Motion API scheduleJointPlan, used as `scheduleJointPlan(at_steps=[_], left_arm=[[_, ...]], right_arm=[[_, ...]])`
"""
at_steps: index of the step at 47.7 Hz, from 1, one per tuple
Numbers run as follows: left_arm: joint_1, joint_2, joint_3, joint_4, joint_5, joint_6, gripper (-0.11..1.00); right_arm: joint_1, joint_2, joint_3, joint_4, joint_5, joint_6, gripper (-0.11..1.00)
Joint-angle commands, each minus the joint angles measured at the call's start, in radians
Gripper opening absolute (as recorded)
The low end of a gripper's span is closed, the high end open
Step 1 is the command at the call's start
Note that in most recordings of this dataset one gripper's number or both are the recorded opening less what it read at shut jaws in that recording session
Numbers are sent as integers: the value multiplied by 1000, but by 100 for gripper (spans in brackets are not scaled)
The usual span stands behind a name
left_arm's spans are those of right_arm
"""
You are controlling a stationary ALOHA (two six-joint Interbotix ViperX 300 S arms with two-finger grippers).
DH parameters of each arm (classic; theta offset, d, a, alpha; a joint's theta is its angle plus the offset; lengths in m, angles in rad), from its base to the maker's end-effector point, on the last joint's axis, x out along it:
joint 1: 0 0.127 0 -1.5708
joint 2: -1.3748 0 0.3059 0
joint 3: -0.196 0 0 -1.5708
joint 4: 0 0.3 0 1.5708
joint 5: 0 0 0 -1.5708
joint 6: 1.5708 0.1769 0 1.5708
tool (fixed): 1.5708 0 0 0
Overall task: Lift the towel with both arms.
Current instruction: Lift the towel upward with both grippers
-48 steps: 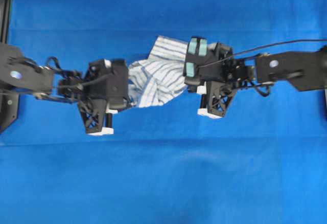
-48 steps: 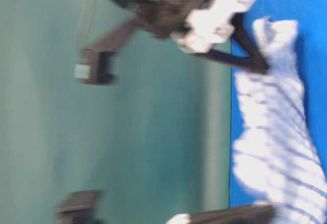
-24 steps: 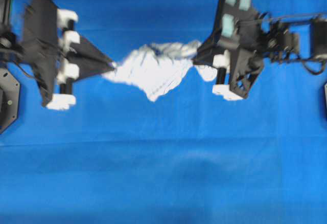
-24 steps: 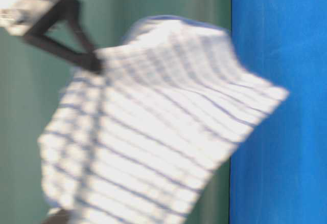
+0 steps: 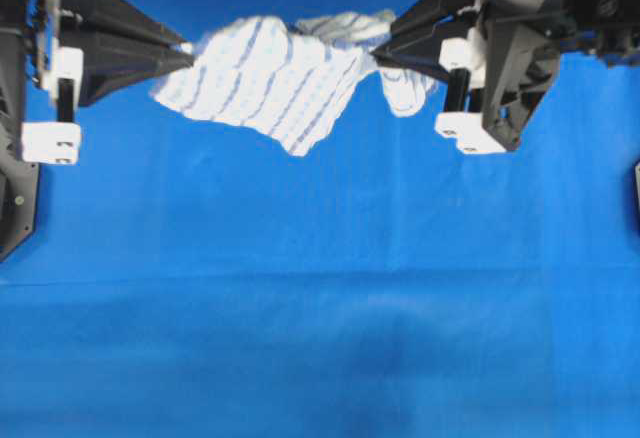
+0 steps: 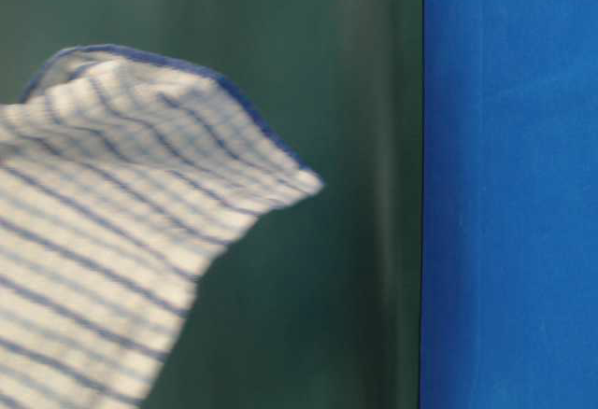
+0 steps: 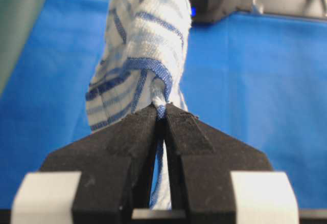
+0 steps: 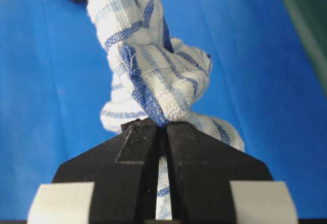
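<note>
Black left gripper (image 7: 160,112), nearest your left wrist view: jaws pinched tight on a blue-hemmed corner of the towel (image 5: 265,83), which runs away from you above the blue tablecloth (image 5: 320,308) on the worktop. Black right gripper (image 8: 161,124), likewise clamped on a bunched, twisted corner at the opposite end. White cloth with blue stripes, seen from overhead: you hold it strung between the two gripper tips, sagging in the middle, clear of the tablecloth in the table-level view.

Robot lab bench; blue tablecloth (image 5: 320,338), green backdrop (image 6: 355,101).
</note>
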Motion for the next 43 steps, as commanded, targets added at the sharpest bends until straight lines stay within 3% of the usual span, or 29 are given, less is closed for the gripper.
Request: scheduleJointPlan(at_steps=[1, 10, 27, 38, 40, 43], left_arm=[[8, -6, -74, 3, 20, 2, 2], [9, -6, -147, 3, 66, 54, 2], [9, 21, -153, 3, 69, 58, 2], [3, 21, -153, 3, 61, 60, 3], [-2, 18, -152, 3, 57, 60, 4], [-9, 14, -147, 3, 54, 55, 12]], right_arm=[[6, -18, -78, -3, 20, -9, 4], [23, -18, -144, -3, 40, -18, 4], [40, -14, -146, -3, 40, -31, 4], [38, -15, -144, -5, 35, -74, 5], [40, -15, -143, -3, 35, -74, 8], [38, -15, -143, -5, 38, -74, 25]])
